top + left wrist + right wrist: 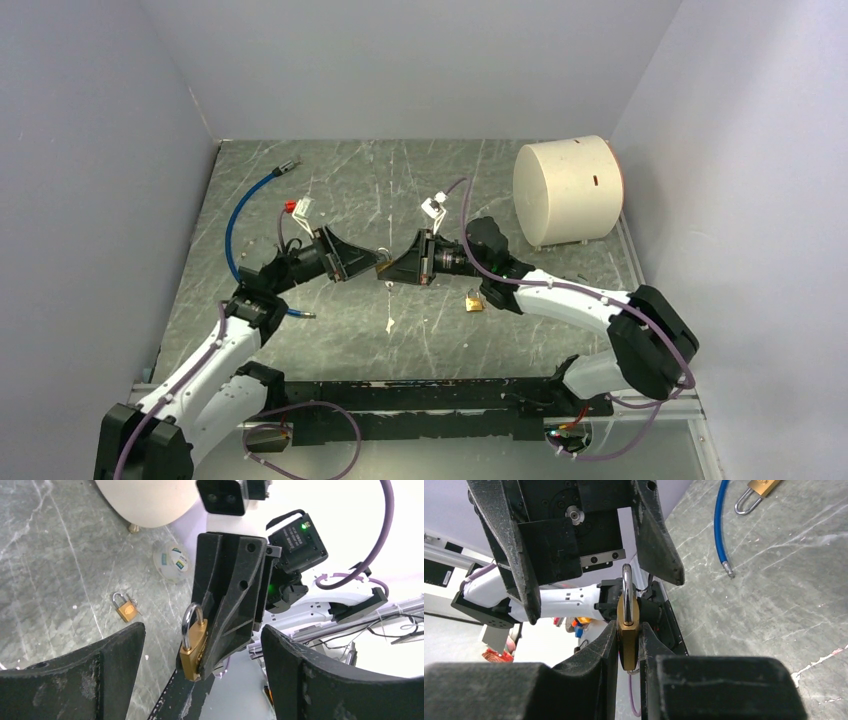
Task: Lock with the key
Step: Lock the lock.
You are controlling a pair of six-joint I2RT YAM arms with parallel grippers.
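A brass padlock [628, 632] with a steel shackle is clamped upright between the fingers of my right gripper [627, 626], held above the table. A small metal ring shows under the lock's bottom; I cannot make out a key. In the top view the lock [384, 268] hangs between the two grippers. My left gripper [202, 635] is wide open and empty, its fingers [100, 675] standing either side of the lock [194, 647] without touching it. In the top view the left gripper [362, 262] faces the right gripper [394, 270] tip to tip.
A second padlock [475, 303] lies on the table under the right arm. Another padlock [760, 487] lies by a blue cable [240, 215]. A white cylinder [567, 190] lies at the back right. A round sticker [172, 562] lies on the table. Walls enclose three sides.
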